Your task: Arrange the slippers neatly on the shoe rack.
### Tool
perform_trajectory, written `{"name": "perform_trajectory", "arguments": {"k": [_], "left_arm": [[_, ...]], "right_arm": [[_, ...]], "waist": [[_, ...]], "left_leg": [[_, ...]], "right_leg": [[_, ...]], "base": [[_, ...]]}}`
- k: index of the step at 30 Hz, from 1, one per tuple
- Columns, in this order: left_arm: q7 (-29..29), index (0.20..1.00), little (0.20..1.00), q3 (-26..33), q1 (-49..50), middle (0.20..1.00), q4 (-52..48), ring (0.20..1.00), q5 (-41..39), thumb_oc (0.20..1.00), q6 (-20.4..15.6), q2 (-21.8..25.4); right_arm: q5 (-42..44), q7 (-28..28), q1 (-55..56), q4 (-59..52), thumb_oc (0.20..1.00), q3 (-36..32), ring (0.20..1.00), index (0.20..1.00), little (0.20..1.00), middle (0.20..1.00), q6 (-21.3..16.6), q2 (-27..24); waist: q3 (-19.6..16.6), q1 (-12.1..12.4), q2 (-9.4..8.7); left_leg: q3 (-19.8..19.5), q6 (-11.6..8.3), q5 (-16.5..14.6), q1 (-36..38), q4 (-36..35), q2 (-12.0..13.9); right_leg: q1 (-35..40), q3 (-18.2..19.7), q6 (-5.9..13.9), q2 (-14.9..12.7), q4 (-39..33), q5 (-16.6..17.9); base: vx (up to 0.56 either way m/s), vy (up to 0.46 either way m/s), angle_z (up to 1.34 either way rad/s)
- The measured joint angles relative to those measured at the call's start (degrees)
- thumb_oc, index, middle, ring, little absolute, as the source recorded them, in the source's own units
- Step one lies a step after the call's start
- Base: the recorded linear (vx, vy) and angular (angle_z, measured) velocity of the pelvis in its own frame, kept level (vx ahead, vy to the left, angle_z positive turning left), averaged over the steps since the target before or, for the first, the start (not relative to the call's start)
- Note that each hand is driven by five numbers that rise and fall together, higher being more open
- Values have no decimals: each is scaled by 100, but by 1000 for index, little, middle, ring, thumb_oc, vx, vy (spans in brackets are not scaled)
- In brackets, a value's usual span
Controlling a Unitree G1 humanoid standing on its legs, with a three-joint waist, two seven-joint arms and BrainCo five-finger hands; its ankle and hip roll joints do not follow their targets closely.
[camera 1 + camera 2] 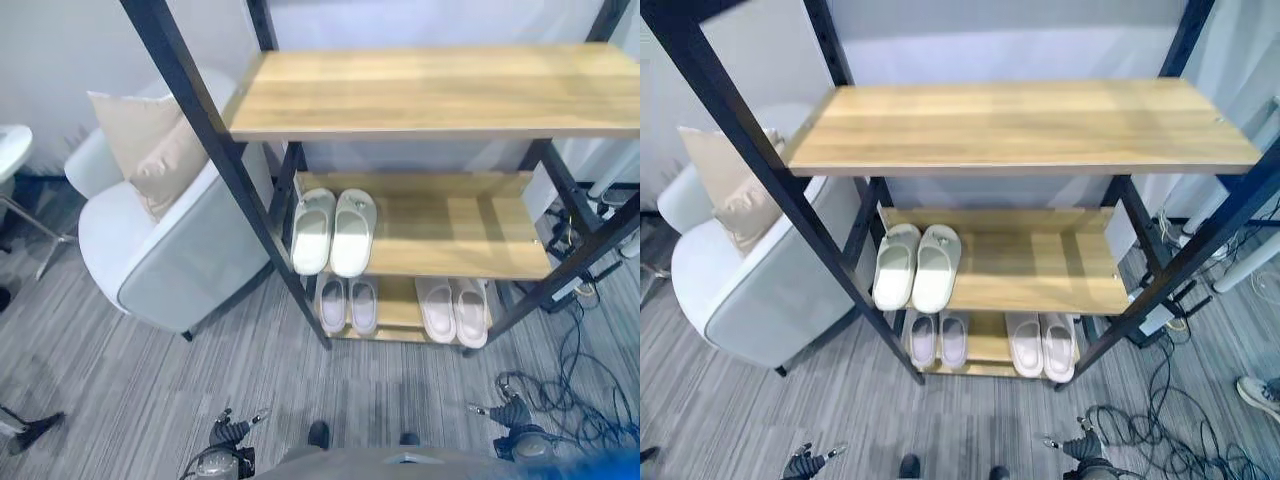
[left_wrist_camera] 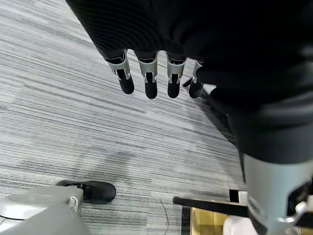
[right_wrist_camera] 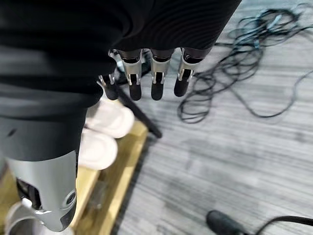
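The shoe rack (image 1: 440, 95) has three wooden shelves in a black frame. A pale green pair of slippers (image 1: 333, 230) lies side by side at the left of the middle shelf. On the bottom shelf a lilac pair (image 1: 347, 305) sits at the left and a pink pair (image 1: 453, 310) at the right, whose heels (image 3: 105, 129) show in the right wrist view. The top shelf is bare. My left hand (image 1: 228, 436) hangs low over the carpet in front of the rack, fingers (image 2: 149, 81) straight and holding nothing. My right hand (image 1: 512, 418) hangs the same way near the rack's right leg, fingers (image 3: 156, 81) straight.
A light grey armchair (image 1: 160, 250) with a beige cushion (image 1: 150, 150) stands against the rack's left side. Loose cables (image 1: 585, 390) lie on the carpet at the right. A white table (image 1: 12, 150) is at the far left. A person's shoe (image 1: 1260, 393) shows at the right.
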Motion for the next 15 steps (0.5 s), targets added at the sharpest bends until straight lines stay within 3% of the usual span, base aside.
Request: {"name": "perform_trajectory", "arguments": {"k": [2, 5, 8, 12, 15], "left_arm": [[-35, 1000, 1000, 42, 161, 1000, 15, 1000, 42, 1000, 30, -176], [-54, 1000, 1000, -60, 420, 1000, -27, 1000, 428, 1000, 101, -378], [-95, 1000, 1000, 139, 296, 1000, 363, 1000, 440, 1000, 249, -429], [-59, 1000, 1000, 133, 171, 1000, 98, 1000, 493, 1000, 316, -369], [60, 1000, 1000, -71, -30, 1000, -115, 1000, 499, 1000, 301, -348]], "right_arm": [[-34, 58, 83, -339, 1000, 11, 1000, 1000, 1000, 1000, 11, -7], [-7, 41, 86, -548, 1000, -102, 1000, 1000, 1000, 1000, -26, 30], [82, 4, 193, -484, 1000, -127, 1000, 1000, 1000, 1000, -37, 117], [139, -20, 415, -428, 1000, -126, 1000, 1000, 1000, 1000, 29, 196], [253, -67, 479, -1601, 1000, -115, 1000, 1000, 1000, 1000, 2, 185]], "waist": [[43, -5, 0], [79, 91, 62], [122, 29, 95], [206, -162, 44], [398, -200, 89]], "left_leg": [[4, -25, 19, 220, 3, -48], [2, -272, 191, 285, 12, -122], [18, -300, 102, 474, -126, -70], [192, -80, -43, 650, -243, -179], [348, 33, 3, 555, -243, -270]], "right_leg": [[441, 9, -11, 19, -491, 273], [569, -14, 33, -16, -491, 226], [671, 16, 36, 25, -491, 230], [707, 139, 168, -123, -489, 323], [524, 288, 204, -220, -490, 416]], "base": [[4, -60, 0], [54, -44, 14], [97, 7, -1], [-18, 51, -25], [-28, 46, -22]]}}
